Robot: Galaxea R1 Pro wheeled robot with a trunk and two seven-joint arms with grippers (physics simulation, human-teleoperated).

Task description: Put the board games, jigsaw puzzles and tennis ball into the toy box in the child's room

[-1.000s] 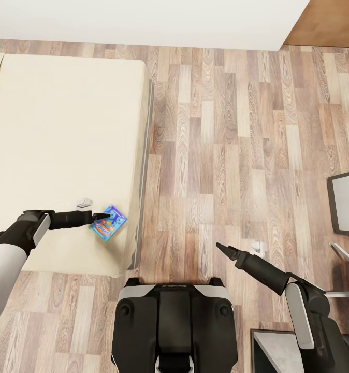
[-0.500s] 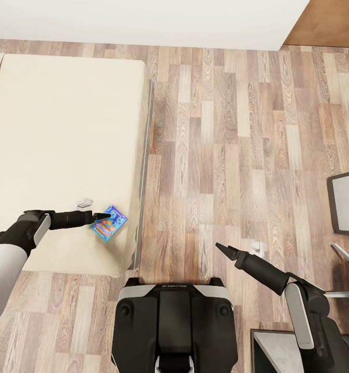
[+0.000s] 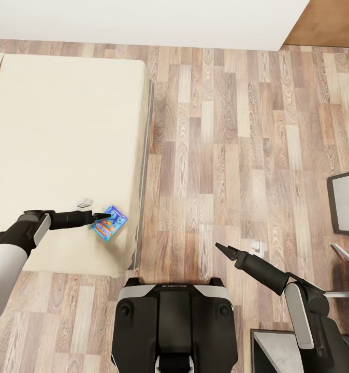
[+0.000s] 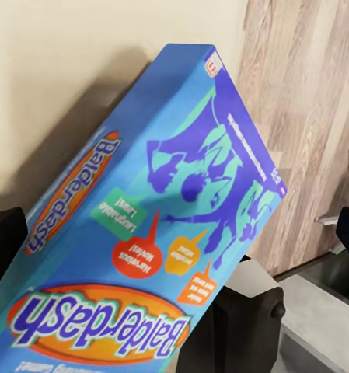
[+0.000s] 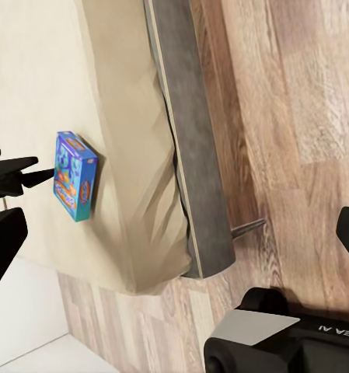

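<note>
Board game: a blue box (image 3: 108, 223) printed "Balderdash" in an orange oval (image 4: 104, 326) lies on the bed, near its corner closest to the robot and close to the edge by the floor.
Bed: a cream-beige cover (image 3: 60, 134) with a grey side panel (image 5: 191, 155) running along the floor side.
Left gripper: its dark tip (image 3: 103, 215) rests at the box's nearer edge; in the right wrist view the pointed fingers (image 5: 22, 177) sit just beside the box (image 5: 73, 176). They are not clamped on the box.
Right gripper: held out over the bare planks (image 3: 222, 249), well apart from the bed; its fingers frame the wrist view at opposite edges, spread wide and empty.
Floor: brown-grey wood planks (image 3: 221, 129) between the bed and a grey-framed piece of furniture (image 3: 345, 202).
Robot base: dark and grey body (image 3: 174, 326) at the foot of the bed corner.
</note>
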